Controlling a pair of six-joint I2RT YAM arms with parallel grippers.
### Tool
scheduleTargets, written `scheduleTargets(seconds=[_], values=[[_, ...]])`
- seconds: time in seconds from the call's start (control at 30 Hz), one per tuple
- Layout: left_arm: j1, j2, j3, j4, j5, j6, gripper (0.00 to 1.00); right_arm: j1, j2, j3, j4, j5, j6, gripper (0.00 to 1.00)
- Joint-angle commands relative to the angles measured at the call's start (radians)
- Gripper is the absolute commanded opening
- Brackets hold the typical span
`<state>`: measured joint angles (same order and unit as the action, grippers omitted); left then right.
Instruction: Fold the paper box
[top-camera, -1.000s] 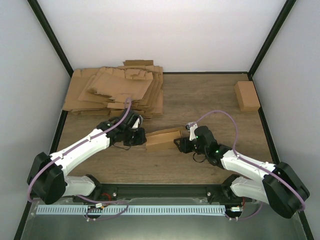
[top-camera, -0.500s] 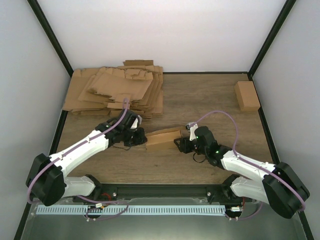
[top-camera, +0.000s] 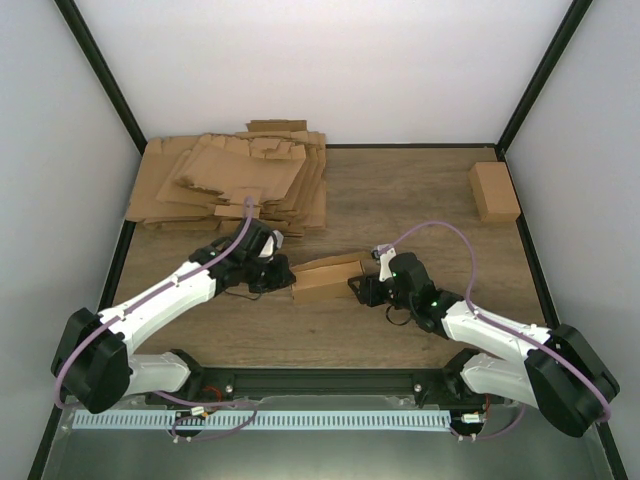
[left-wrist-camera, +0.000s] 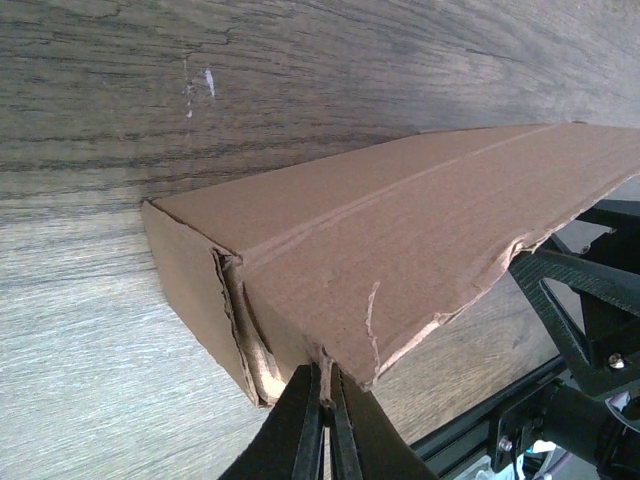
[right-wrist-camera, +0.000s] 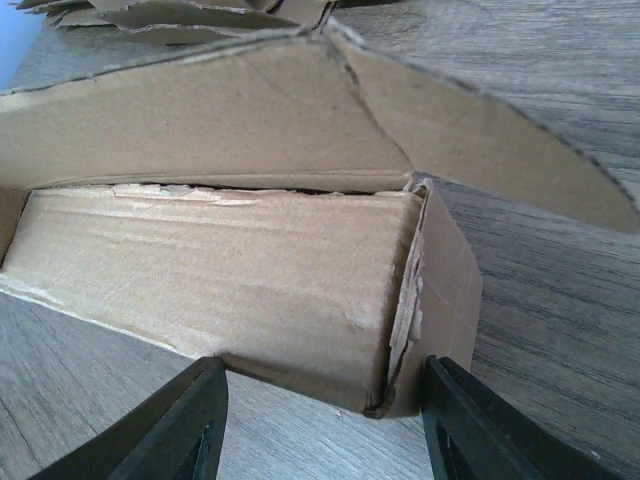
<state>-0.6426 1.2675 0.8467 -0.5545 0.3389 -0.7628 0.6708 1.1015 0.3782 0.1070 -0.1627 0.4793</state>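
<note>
overhead view of a wooden tabletop (top-camera: 420, 200) with two robot arms reaching in from its near edge. the paper box (top-camera: 328, 278), a long brown carton mostly folded into shape, is held just above the tabletop between them, near the centre.

the left fingers (left-wrist-camera: 325, 420) are pressed together into a single wedge. their tips sit at the bottom edge of the box's left end, where a torn flap is tucked in. this looks like a push to seat that flap, though it is hard to tell whether a sliver of card is caught between them.

the right fingers (top-camera: 362, 287) are spread, one to each side of the box's opposite end, and are gripping it. they are probably bracing the carton so it cannot slide away from the push. a long flap stands open above that end.

a stack of flat cardboard sheets (top-camera: 230, 185) lies at the far left, and a small closed carton (top-camera: 494, 190) at the far right.
</note>
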Motion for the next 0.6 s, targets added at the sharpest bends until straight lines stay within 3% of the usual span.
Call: scheduleTargets(seconds=[0.0,0.2,0.57], values=[[-0.011,-0.010,-0.010,0.087,0.111,0.000,0.04,0.032,0.017,-0.005,-0.019,-0.043,-0.016,0.55],[-0.011,-0.003,0.046,-0.086,-0.004,0.094,0.04,0.032,0.014,0.002,-0.030,-0.024,-0.011,0.55],[-0.010,-0.003,0.051,-0.159,0.004,0.140,0.04,0.032,0.035,0.029,-0.060,0.009,-0.024,0.55]])
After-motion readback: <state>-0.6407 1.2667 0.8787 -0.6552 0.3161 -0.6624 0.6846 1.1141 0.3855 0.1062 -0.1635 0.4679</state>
